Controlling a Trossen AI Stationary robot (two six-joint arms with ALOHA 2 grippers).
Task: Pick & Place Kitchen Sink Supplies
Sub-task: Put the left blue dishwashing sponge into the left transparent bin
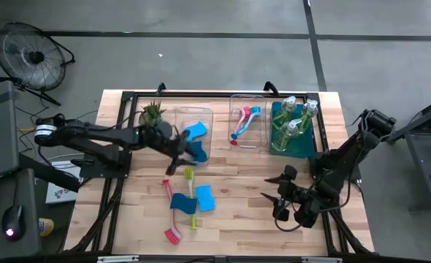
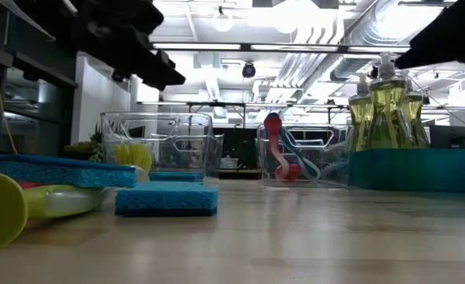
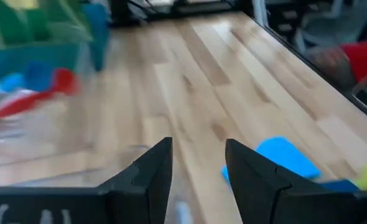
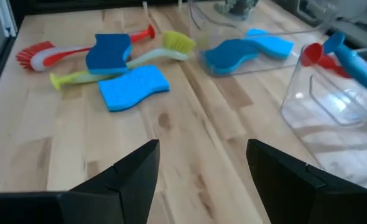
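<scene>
On the table lie a red brush, a yellow-green brush and two blue sponges; one sponge rests on the two brush handles. More sponges lie in the left clear bin. A red and a teal brush lean in the middle clear bin. Soap bottles stand in the teal bin. My left gripper hangs open over the sponge bin's near edge, holding nothing. My right gripper hovers open above bare table at the right.
A small spiky potted plant stands left of the sponge bin. Bare wood stretches between the loose supplies and my right gripper. A black frame runs along the table's far and side edges.
</scene>
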